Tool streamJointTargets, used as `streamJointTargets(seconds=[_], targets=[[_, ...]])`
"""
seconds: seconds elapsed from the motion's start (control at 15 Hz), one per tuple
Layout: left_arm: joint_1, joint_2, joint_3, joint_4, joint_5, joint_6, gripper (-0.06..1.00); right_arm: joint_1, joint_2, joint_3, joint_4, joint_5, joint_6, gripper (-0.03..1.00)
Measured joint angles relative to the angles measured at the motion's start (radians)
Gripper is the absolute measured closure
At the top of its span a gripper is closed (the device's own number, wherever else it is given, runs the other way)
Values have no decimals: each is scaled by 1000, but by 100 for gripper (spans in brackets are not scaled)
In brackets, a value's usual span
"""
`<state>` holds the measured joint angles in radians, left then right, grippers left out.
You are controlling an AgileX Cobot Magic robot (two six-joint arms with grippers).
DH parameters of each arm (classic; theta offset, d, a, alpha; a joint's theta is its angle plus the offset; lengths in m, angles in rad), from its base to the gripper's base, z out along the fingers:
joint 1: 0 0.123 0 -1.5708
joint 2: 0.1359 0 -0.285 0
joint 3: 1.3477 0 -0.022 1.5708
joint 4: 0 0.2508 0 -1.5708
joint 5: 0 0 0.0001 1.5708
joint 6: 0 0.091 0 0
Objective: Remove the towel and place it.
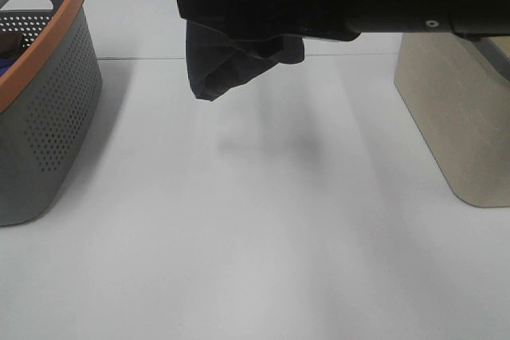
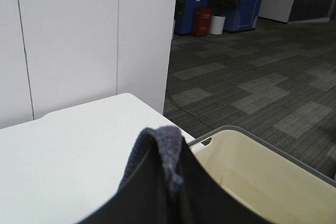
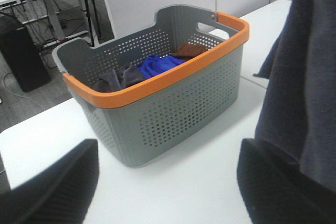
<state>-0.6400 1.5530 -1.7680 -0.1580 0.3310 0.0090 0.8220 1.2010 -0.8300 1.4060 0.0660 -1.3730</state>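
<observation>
The left gripper (image 2: pixel 173 195) hangs high over the table (image 1: pixel 255 236), clamped on the towel (image 1: pixel 231 61) (a fold pokes between its fingers, the rest droops below); the right gripper (image 3: pixel 168 182) gapes, towel beside one finger.

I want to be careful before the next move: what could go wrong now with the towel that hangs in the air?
1. The towel hangs bunched above the table, between the gray laundry basket and the beige basket; if the left end effector loses it, it probably lands short.
2. Its low corner might catch the beige basket's rim while crossing.
</observation>
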Motion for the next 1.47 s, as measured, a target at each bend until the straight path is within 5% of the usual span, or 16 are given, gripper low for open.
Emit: streamJointTargets(seconds=[0.2,0.4,0.73,1.47], targets=[[0,0,0,-31,0,-1,94,0,94,-9,-1,23,-23,27],[0,0,0,-33,0,-1,94,0,180,-45,-3,-66,-28,27],[0,0,0,-33,46,-1,94,0,235,-53,-3,-445,-25,27],[0,0,0,-62,81,-9,94,0,286,-54,-60,-596,15,27]])
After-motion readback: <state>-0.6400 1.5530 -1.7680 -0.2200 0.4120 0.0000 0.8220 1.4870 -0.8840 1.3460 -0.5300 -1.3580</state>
